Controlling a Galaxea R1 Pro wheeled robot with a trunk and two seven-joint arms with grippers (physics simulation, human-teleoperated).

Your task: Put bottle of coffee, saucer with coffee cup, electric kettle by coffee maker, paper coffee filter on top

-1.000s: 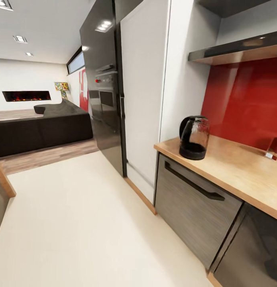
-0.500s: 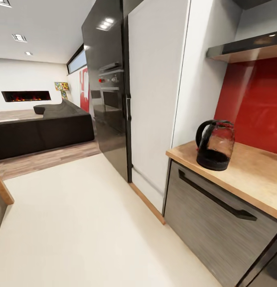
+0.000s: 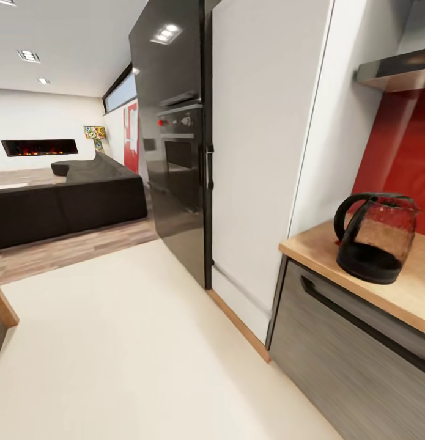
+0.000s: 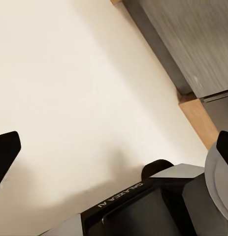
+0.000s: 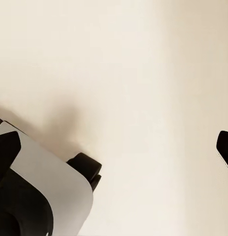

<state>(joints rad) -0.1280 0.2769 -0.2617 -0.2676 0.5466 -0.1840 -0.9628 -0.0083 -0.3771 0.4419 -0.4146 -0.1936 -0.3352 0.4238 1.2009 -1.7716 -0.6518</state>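
Head view finds the electric kettle (image 3: 376,237) upright near the end of the kitchen countertop desk (image 3: 414,294), beside a tall white cabinet (image 3: 267,146), while both wrist views show the left claw (image 4: 114,147) and right claw (image 5: 114,145) spread wide, empty, above cream floor (image 3: 126,354).

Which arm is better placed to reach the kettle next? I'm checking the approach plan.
Right, tentatively. The electric kettle stands on the kitchen countertop at the head view's right, the right arm's side. Both grippers hang open above the floor, holding nothing.
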